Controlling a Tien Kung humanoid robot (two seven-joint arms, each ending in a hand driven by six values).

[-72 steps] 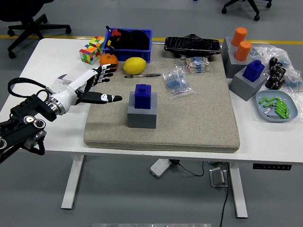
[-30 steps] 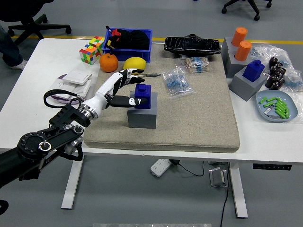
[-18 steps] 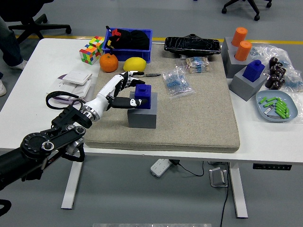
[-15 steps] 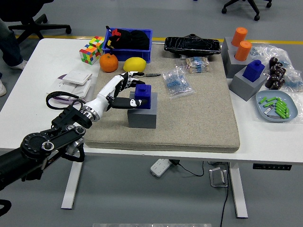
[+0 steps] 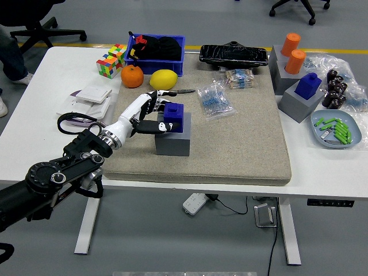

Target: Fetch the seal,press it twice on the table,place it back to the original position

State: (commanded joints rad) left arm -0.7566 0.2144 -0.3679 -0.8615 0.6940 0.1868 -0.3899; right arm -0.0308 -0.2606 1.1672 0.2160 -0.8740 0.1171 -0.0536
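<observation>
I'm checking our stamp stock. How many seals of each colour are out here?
Blue block seals: 2, one on the grey holder at the left hand, one on the right grey stand.
Orange cylinder seals: 2.
Total: 4

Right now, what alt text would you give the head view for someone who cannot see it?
The robot's left hand closes its fingers around a dark blue block-shaped seal seated in a grey square holder on a beige mat.

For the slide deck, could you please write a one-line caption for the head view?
Left hand closing around the blue block-shaped seal seated in its grey square holder on the beige felt mat.
</observation>
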